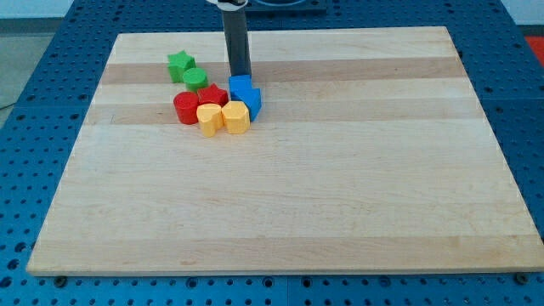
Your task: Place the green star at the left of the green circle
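Observation:
The green star [180, 65] lies near the view's top left of the wooden board [280, 212]. The green circle [195, 81] sits just below and right of it, almost touching. My tip [241, 75] is to the right of the green circle, just above the blue blocks [245, 93], close to or touching their top edge. The rod rises straight up out of the view.
A tight cluster lies below the green circle: a red star [212, 95], a red circle [186, 108], two yellow blocks [209, 119] [235, 117], and the blue blocks at its right. Blue pegboard surrounds the board.

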`<state>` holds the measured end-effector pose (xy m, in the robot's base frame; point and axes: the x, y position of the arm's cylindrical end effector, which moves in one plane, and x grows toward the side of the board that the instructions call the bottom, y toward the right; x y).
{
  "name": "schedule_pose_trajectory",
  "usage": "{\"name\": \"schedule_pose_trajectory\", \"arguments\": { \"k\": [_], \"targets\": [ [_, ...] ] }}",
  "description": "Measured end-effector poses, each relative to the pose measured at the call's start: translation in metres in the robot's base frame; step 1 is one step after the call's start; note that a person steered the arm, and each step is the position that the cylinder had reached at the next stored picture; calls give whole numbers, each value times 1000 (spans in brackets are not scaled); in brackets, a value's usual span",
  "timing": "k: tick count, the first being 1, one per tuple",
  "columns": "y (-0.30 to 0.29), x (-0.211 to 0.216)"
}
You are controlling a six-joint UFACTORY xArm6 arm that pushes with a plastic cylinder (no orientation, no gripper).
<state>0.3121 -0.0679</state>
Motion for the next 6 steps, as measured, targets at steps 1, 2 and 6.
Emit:
{"name": "schedule_pose_trajectory", "arguments": {
  "k": [1, 2, 6],
  "targets": [
    [11, 31],
    [17, 34],
    [-105, -40]
  ]
}}
